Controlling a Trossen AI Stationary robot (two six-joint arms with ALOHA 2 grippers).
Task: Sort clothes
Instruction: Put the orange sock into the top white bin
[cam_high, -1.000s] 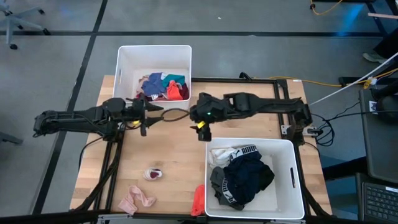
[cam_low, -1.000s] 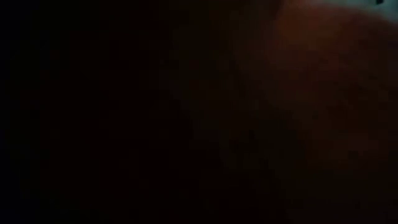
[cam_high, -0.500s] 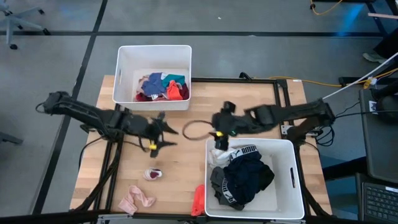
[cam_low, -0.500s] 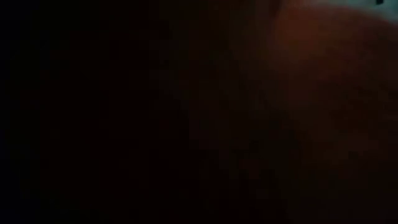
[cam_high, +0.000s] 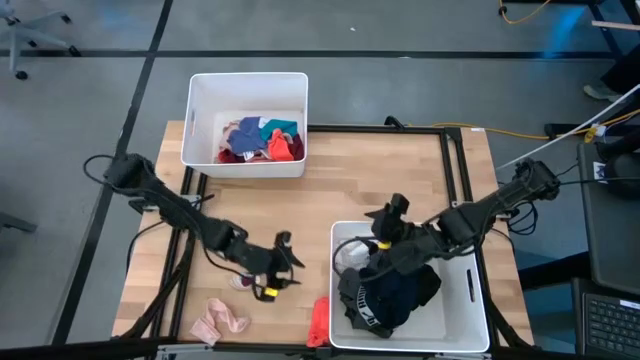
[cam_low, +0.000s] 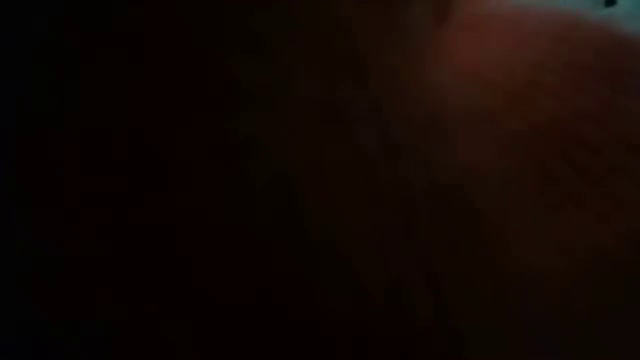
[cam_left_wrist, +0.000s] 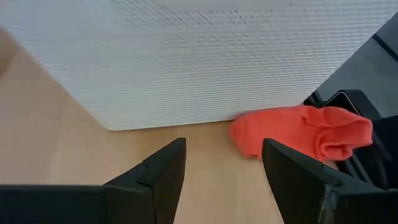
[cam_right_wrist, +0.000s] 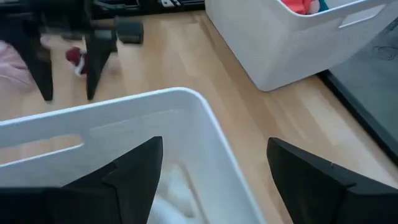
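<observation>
left tool (cam_high: 283, 266) moved down beside red sock (cam_high: 319, 322), open | right tool (cam_high: 385, 243) now over near bin (cam_high: 470, 290), open

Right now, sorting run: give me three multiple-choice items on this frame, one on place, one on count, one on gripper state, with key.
1. Where does the red-orange garment lie?
A. On the table beside the near bin's wall
B. Inside the far bin
C. On the floor

2. How many garments lie loose on the table, outside the bins?
A. One
B. Three
C. Five

3. How is the left gripper?
A. Shut on a sock
B. Open, holding nothing
C. Out of view

Key: 1 A, the left wrist view shows it on the wood against the white wall. 2 B, the pink garment, the small maroon piece and the red-orange one. 3 B, its fingers stand apart with bare table between.
</observation>
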